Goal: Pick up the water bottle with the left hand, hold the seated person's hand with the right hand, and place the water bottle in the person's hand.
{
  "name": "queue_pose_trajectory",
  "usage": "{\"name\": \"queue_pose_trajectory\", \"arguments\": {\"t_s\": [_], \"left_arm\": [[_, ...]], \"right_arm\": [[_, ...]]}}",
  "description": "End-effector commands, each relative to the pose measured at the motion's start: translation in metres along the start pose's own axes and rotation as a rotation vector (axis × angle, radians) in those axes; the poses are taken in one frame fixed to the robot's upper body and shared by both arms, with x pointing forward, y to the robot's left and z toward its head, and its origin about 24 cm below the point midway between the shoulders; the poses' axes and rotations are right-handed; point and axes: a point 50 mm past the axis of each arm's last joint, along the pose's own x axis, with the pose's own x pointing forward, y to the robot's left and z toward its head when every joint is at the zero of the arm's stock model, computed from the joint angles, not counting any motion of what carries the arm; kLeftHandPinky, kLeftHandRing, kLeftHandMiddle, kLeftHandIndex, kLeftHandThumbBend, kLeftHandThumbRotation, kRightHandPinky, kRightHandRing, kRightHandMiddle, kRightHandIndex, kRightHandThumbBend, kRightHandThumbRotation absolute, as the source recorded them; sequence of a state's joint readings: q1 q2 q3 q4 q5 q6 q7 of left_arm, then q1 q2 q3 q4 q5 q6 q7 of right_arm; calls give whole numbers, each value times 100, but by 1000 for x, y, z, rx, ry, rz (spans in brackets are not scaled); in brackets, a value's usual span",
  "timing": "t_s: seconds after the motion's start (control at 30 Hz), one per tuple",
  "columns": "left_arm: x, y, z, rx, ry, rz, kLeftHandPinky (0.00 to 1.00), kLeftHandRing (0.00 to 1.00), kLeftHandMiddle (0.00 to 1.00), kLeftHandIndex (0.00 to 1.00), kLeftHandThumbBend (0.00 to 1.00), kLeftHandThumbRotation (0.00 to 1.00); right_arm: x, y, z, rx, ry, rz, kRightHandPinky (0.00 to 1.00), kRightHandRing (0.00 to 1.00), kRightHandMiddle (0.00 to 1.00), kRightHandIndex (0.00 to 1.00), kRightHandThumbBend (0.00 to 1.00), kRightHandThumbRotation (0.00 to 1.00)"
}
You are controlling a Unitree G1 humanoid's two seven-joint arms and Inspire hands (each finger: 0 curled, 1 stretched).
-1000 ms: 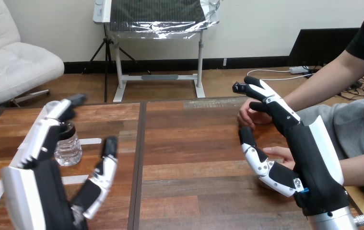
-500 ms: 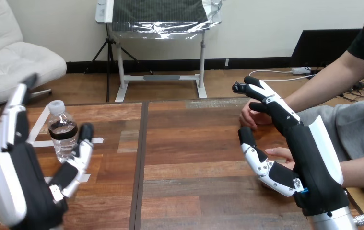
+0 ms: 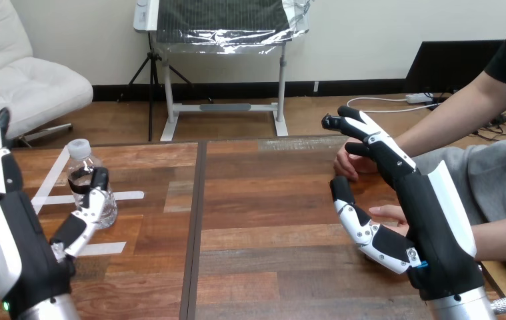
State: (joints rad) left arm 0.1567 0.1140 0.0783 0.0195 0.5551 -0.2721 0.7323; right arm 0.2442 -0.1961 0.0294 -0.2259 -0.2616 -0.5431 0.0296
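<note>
A clear water bottle (image 3: pixel 87 180) with a white cap stands upright on the table's left part, on white tape lines. My left hand (image 3: pixel 20 247) is raised at the lower left, open, its thumb in front of the bottle's lower half and its fingers pointing up to the bottle's left. My right hand (image 3: pixel 423 223) is raised at the right, open, with slightly curled fingers. The person's hand (image 3: pixel 350 159) rests on the table's right edge just behind my right fingers. Their other hand (image 3: pixel 391 215) lies behind my right thumb. I cannot tell whether my right hand touches either.
The wooden table (image 3: pixel 263 220) has a dark seam running down its middle. White tape strips (image 3: pixel 127 195) mark its left part. The person's forearms come in from the right edge.
My left hand has drawn back toward the lower left, uncovering the bottle. The whole view has shifted slightly to the right. My right hand and the person's hands have stayed put.
</note>
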Motion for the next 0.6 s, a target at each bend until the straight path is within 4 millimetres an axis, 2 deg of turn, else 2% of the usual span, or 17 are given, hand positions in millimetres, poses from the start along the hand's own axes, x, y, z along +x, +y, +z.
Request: {"name": "queue_pose_trajectory", "arguments": {"t_s": [0.0,0.2,0.57], "left_arm": [[25,-8,5,3,-38,17,86,90,93,95,69,32],[33,-12,1,21,-20,11,85,91,94,95,75,38],[44,-20,-6,24,24,-28,86,93,95,96,81,43]], "right_arm": [[15,-4,8,-12,-72,-34,83,88,92,82,13,0],[15,-5,9,-15,-73,-34,83,88,92,82,13,0],[16,-5,8,-19,-73,-34,83,88,92,82,14,0]]}}
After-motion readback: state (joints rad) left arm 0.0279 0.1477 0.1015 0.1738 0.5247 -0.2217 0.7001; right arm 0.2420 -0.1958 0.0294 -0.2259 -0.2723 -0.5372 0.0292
